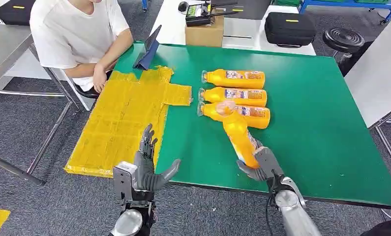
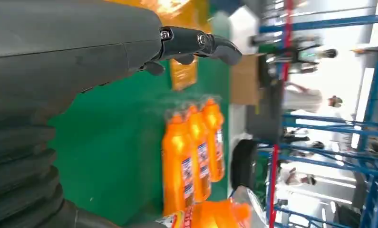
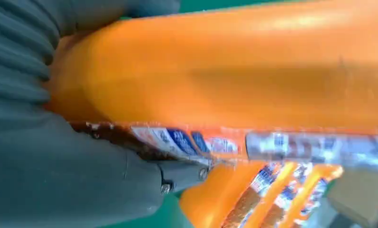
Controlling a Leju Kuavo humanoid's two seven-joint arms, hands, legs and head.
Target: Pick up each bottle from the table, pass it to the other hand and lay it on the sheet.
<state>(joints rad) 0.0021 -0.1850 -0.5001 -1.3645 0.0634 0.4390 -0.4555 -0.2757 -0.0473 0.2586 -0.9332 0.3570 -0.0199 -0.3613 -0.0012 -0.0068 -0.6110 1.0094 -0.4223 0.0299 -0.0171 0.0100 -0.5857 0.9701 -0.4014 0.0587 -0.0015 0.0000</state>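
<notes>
Right hand (image 1: 260, 165) grips the base of an orange plastic bottle (image 1: 238, 135), held tilted above the green worktop (image 1: 306, 128), cap end over 3 more bottles (image 1: 235, 93) lying side by side. Left hand (image 1: 149, 164) is open w/ fingers spread, holding nothing, beside the crinkled yellow sheet (image 1: 124, 118).

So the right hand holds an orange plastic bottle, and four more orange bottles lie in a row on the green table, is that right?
Not quite. The right hand does hold an orange plastic bottle, but the head view shows three more orange bottles in a row on the green table, not four.
</notes>
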